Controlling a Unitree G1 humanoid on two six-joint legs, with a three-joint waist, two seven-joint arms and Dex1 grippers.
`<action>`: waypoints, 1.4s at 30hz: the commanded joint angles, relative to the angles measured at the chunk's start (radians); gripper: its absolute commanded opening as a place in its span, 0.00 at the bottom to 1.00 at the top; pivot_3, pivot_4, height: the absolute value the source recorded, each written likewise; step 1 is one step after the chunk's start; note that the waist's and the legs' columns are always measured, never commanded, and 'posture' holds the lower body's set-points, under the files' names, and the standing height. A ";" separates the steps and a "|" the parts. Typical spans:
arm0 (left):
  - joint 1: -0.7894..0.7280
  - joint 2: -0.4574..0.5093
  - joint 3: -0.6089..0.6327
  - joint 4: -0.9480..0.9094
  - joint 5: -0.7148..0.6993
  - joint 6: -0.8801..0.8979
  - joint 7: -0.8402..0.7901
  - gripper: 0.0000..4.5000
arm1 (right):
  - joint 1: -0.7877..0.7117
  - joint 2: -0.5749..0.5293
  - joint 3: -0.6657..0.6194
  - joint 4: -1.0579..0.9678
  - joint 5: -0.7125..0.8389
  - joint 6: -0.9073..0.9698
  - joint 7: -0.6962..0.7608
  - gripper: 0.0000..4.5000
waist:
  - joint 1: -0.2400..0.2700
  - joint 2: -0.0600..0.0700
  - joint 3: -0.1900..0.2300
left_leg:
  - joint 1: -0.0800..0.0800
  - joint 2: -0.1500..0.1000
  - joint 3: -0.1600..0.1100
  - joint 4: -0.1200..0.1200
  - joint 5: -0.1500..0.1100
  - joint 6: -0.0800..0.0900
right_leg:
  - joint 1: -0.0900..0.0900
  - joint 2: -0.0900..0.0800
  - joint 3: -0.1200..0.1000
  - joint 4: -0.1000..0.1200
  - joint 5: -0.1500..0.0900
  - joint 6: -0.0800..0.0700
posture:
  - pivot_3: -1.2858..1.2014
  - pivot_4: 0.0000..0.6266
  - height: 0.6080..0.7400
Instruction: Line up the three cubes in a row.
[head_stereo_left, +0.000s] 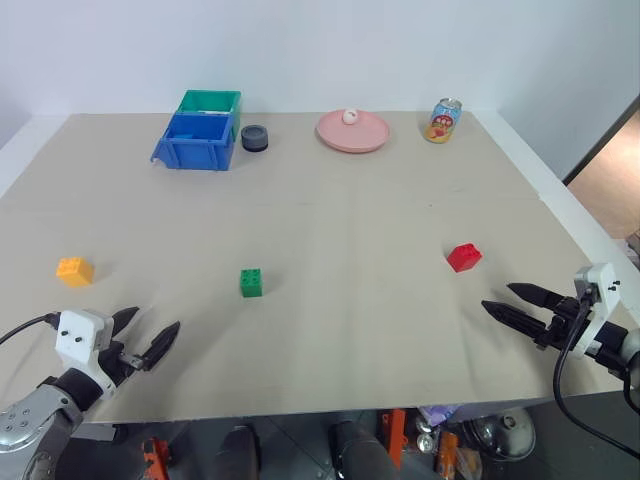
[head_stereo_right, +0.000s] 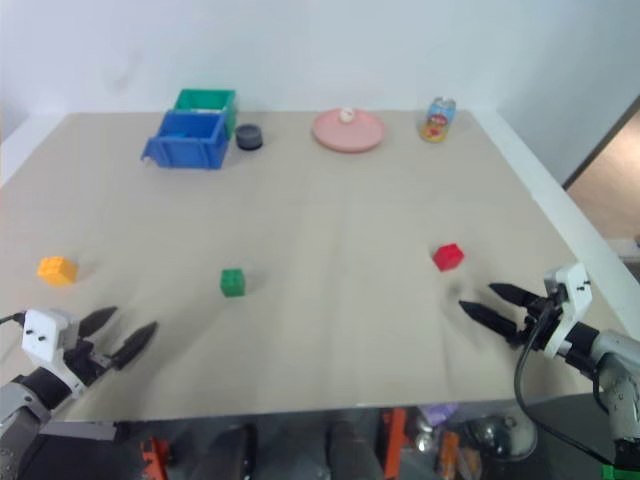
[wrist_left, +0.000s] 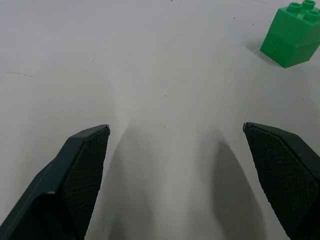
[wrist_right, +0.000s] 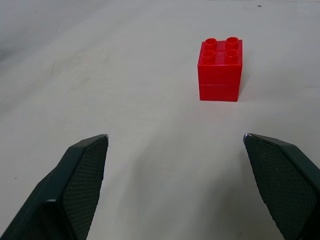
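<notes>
Both arms reach in low over the near edge of the table (head_stereo_left: 330, 330), one at each front corner, and neither holds anything. The left gripper (head_stereo_left: 153, 335) sits at the near left, its two black fingers spread wide apart and pointing forward and a little toward the middle of the table, almost level with the surface and just above it; the wrist behind it is bent so the white housing lies outward of the fingers. The right gripper (head_stereo_left: 512, 304) comes in from the near right corner with its fingers likewise wide open, aimed toward the left and slightly downward across the tabletop, nothing between them. The three cubes lie scattered rather than in a line. The yellow-orange cube (head_stereo_left: 74, 270) rests near the left edge of the table, farther out than the left gripper and off to its outer side. The green cube (head_stereo_left: 251, 283) stands near the middle of the table's near half, ahead of the left gripper and toward the centre, clear of its fingers. The red cube (head_stereo_left: 464, 257) stands studs-up on the right side, a little beyond the right gripper and apart from its fingertips. Along the far edge stand a blue bin (head_stereo_left: 195, 142) with a green bin (head_stereo_left: 211, 101) just behind it, a small dark round container (head_stereo_left: 254, 138), a pink plate (head_stereo_left: 353, 131) and a drink can (head_stereo_left: 443, 120).
</notes>
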 joint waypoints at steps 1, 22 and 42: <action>-0.009 0.016 0.036 -0.035 -0.028 -0.006 -0.013 0.98 | -0.013 -0.002 -0.019 -0.026 0.011 0.000 -0.007 1.00 | 0.000 0.000 0.000 | 0.000 0.000 0.000 0.000 0.000 0.000 | 0.000 0.000 0.000 0.000 0.000 0.000 | 0.52 0.24 0.97; -0.403 0.224 -0.266 -0.095 -0.067 0.025 -0.329 0.98 | -0.179 0.052 0.117 0.048 -0.167 -0.071 -0.196 1.00 | 0.000 0.001 -0.001 | 0.000 0.000 0.002 0.001 0.000 0.001 | 0.001 0.001 0.003 0.000 0.002 0.003 | 0.52 0.24 0.97; -0.485 0.170 -0.361 -0.056 -0.076 -0.002 -0.417 0.98 | -0.344 0.205 0.165 0.304 -0.251 -0.236 -0.294 1.00 | -0.001 0.002 -0.001 | 0.000 0.000 0.002 0.005 0.000 0.004 | 0.003 0.002 0.006 0.000 0.005 0.006 | 0.52 0.24 0.97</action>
